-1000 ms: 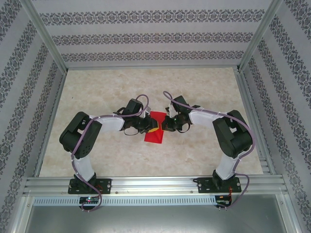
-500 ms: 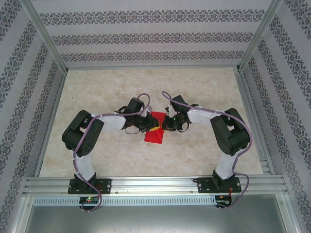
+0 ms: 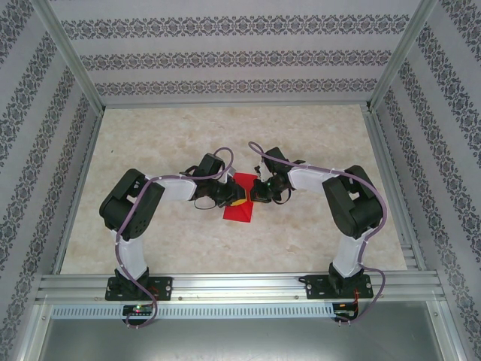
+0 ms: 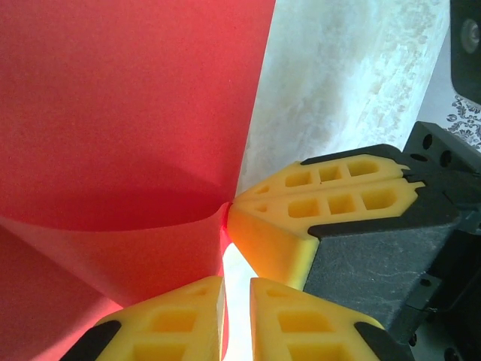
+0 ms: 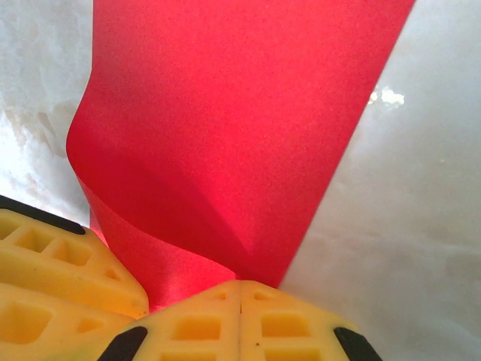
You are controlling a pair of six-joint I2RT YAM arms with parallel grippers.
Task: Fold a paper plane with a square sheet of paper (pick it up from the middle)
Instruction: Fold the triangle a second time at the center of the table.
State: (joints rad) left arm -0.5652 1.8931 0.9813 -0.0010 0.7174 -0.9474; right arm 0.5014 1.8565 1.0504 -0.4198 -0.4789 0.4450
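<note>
From above, the red sheet of paper (image 3: 239, 213) is lying partly folded on the marble surface (image 3: 188, 135), midway between the arms, with the left end effector (image 3: 237, 198) and the right end effector (image 3: 258, 194) meeting over its middle. In the left wrist view, the left end effector (image 4: 237, 293) is standing narrowly parted, the sheet's edge running up the gap, while the right one's tips are touching the lifted fold. In the right wrist view, the right end effector (image 5: 240, 289) is pressing its fingers together, pinching the curled-up flap.
</note>
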